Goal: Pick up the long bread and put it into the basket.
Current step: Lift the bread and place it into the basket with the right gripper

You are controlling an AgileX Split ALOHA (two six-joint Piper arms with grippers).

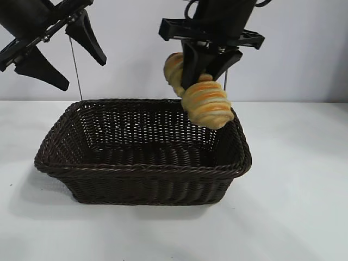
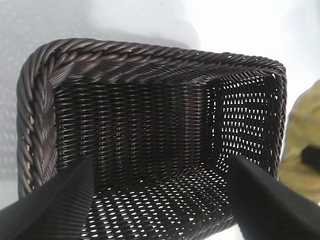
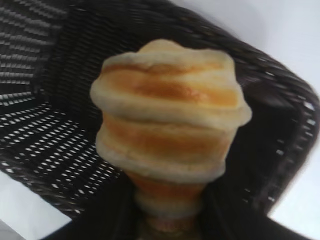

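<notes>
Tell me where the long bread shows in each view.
Exterior: long bread held in the right pincer above the basket's far right corner.
Left wrist: pale sliver at the right edge.
Right wrist: centre, end-on.
Shared landmark: the basket's braided rim.

Long bread [image 1: 206, 103] up in the air, basket [image 1: 141, 169] down below

Golden-tan, with orange-brown stripes across raised ridges; tilted, one end up high, the other end hanging over the basket's right back corner, not touching the rim. Big, dark-brown, woven, with sloping sides and a braided rim; sitting flat on the white table [image 1: 293, 217], nothing inside.
</notes>
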